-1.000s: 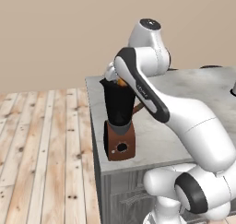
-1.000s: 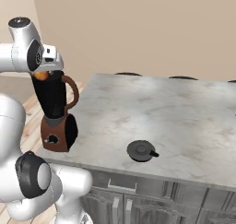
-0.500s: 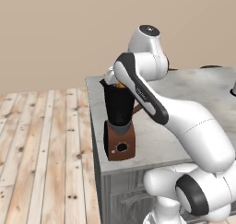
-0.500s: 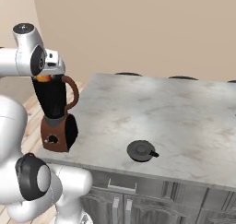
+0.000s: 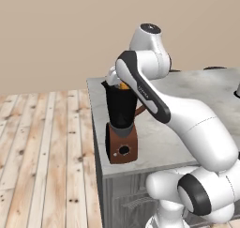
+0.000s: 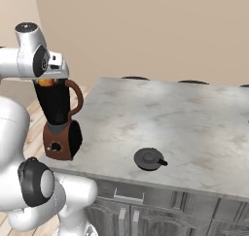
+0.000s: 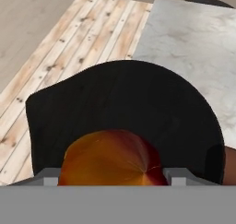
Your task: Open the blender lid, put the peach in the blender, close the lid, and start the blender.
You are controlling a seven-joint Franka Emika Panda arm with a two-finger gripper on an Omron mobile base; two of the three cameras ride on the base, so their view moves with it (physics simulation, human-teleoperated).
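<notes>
The peach [image 7: 110, 157] sits clamped between the pincer's [image 7: 110, 174] two tips, right over the open mouth of the blender [image 5: 121, 121], whose jar stands upright, long axis vertical, handle toward the counter's [image 6: 194, 118] middle. To do this well, keep the fruit centred inside the rim before letting go. The blender lid [image 6: 149, 159] lies flat well off to the side.

arm [image 5: 154, 95]: bent over, reaching left | gripper [image 7: 109, 179]: pointing down | jaws: clamped around peach [image 7: 110, 161]
</notes>
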